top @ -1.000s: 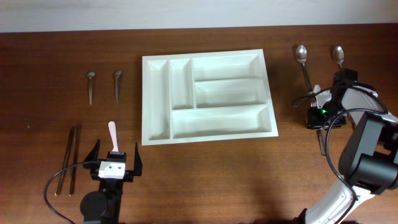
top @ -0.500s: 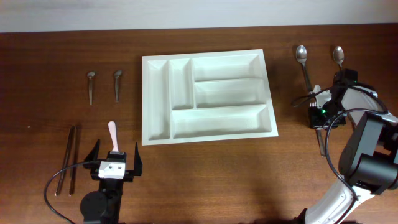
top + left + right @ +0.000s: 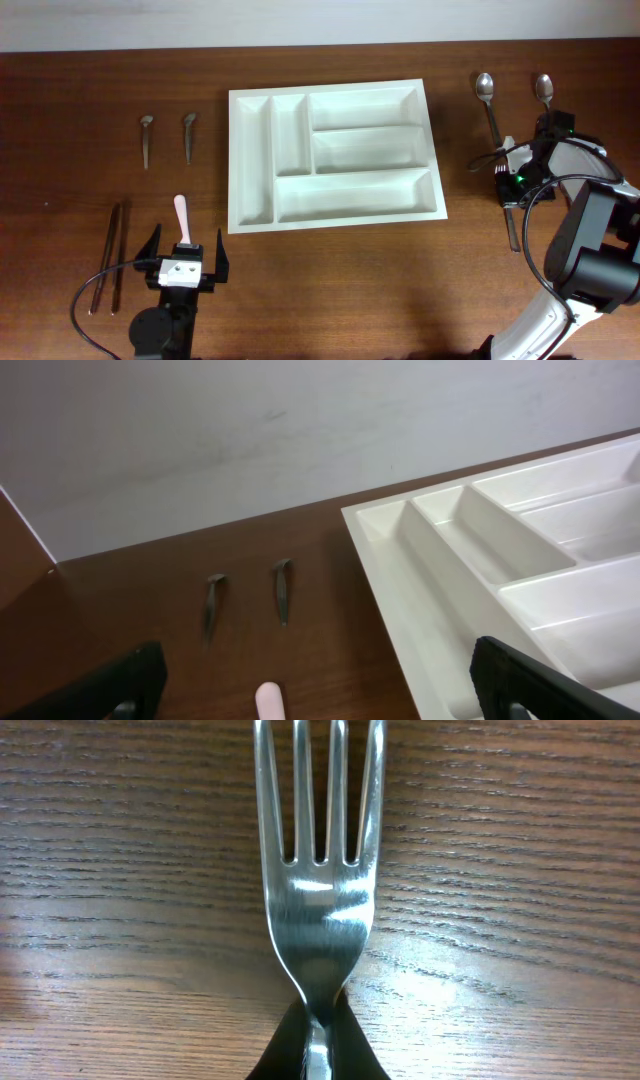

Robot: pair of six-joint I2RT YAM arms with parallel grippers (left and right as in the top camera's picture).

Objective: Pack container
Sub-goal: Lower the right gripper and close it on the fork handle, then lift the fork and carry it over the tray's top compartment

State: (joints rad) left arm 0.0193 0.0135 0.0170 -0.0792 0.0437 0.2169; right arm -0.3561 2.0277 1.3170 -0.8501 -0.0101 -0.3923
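Note:
The container (image 3: 330,90), a big white tray with five compartments that all look bare, lies mid-table; its left end shows in the left wrist view (image 3: 520,560). At the right edge, my right gripper (image 3: 512,185) is shut on a steel fork (image 3: 318,910), which lies flat on the wood. The black jaws (image 3: 317,1050) pinch its neck just below the tines, and the handle (image 3: 514,232) sticks out toward the front. My left gripper (image 3: 186,248) stands open at the front left, and a pink handle (image 3: 181,215) lies on the table below and ahead of its raised fingers (image 3: 268,700), untouched.
Two steel spoons (image 3: 487,100) (image 3: 544,90) lie behind the right gripper. Two small dark spoons (image 3: 146,135) (image 3: 188,132) lie left of the tray and also show in the left wrist view (image 3: 213,600). A pair of thin dark rods (image 3: 108,255) lies at the front left.
My right gripper's jaws have closed onto the fork. The left arm has not moved.

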